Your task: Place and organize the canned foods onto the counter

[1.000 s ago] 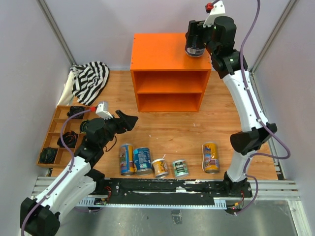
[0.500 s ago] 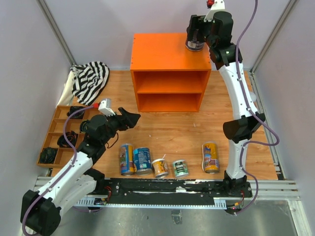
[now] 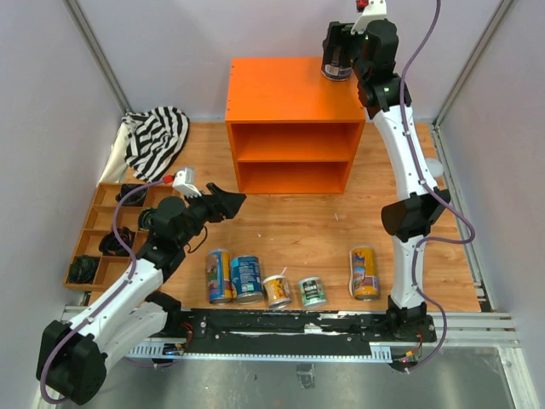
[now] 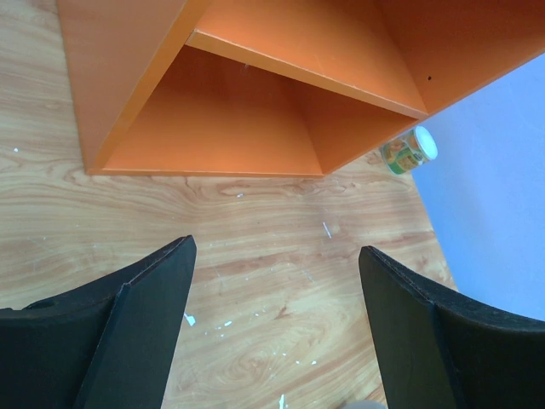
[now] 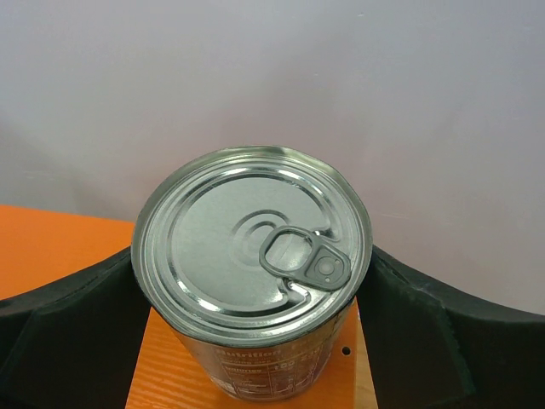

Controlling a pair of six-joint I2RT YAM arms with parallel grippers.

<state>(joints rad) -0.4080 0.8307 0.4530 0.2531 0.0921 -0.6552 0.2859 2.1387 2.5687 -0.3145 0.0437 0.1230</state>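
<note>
The right gripper (image 3: 339,64), clamped on a can (image 5: 254,256), has carried it to the far right corner of the counter (image 3: 272,94) (release looks near); the left gripper (image 3: 226,203), jaws apart and empty, hovers before the counter.
</note>
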